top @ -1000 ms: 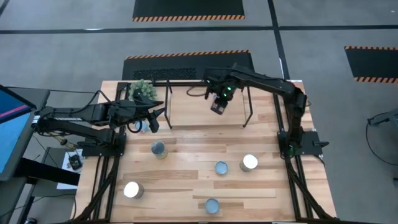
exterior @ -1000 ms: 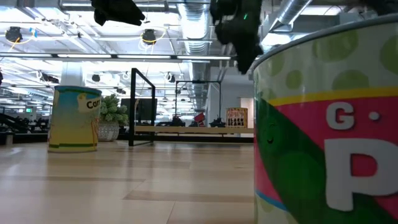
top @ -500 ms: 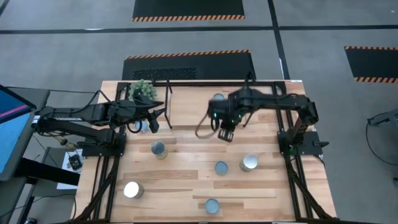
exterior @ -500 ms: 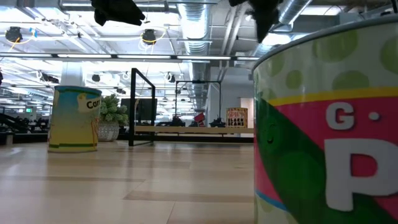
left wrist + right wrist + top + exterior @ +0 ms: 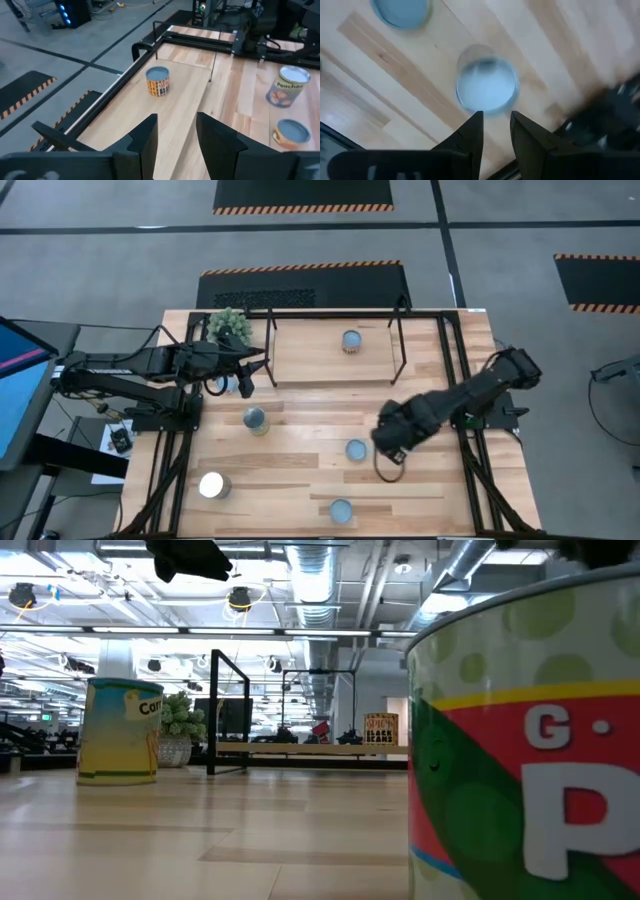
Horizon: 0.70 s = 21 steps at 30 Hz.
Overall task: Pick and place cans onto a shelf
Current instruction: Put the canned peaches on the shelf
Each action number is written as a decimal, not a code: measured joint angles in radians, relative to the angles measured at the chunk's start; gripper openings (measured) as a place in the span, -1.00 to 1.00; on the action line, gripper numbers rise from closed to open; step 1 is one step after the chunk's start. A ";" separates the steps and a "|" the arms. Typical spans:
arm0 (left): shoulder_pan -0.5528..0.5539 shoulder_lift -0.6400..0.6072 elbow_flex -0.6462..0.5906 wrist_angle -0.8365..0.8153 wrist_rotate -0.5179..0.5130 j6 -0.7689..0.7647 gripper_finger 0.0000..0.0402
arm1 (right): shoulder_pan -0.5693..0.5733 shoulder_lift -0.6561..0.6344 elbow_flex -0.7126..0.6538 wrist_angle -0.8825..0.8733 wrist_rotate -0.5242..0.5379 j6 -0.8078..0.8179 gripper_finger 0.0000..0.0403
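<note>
— The wooden table (image 5: 300, 470) stands on a grey workshop floor. What is different now?

— A second ago the right gripper (image 5: 392, 438) was up over the shelf (image 5: 300, 355) at the far edge. Now one can (image 5: 351, 341) stands alone on the shelf board, and the arm has swung back toward the near right part of the table.

— So one placing is done?

— I judge so. The can is upright and nothing touches it.

— And the right gripper now?

— It hangs over the next can (image 5: 487, 90), which stands toward the right edge. In the high view the arm hides this can. In the right wrist view its round top shows just beyond the two fingers. They stand a little apart and hold nothing.

— The left gripper (image 5: 247, 372)?

— It waits near the far left corner, fingers also spread and empty.

— How much is left?

— At least four loose cans (image 5: 256, 420) more lie on the table between the middle and the near edge. The task is at an early stage. The next step looks like a descent and a grip.
</note>
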 joint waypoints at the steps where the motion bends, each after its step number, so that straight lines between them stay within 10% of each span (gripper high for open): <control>1: 0.001 0.000 0.000 -0.001 -0.001 0.000 -0.37 | 0.011 -0.022 -0.030 0.008 0.000 0.056 -0.40; 21: 0.001 0.000 0.000 0.003 -0.007 -0.023 -0.37 | -0.040 -0.176 -0.411 0.318 -0.001 0.245 -0.08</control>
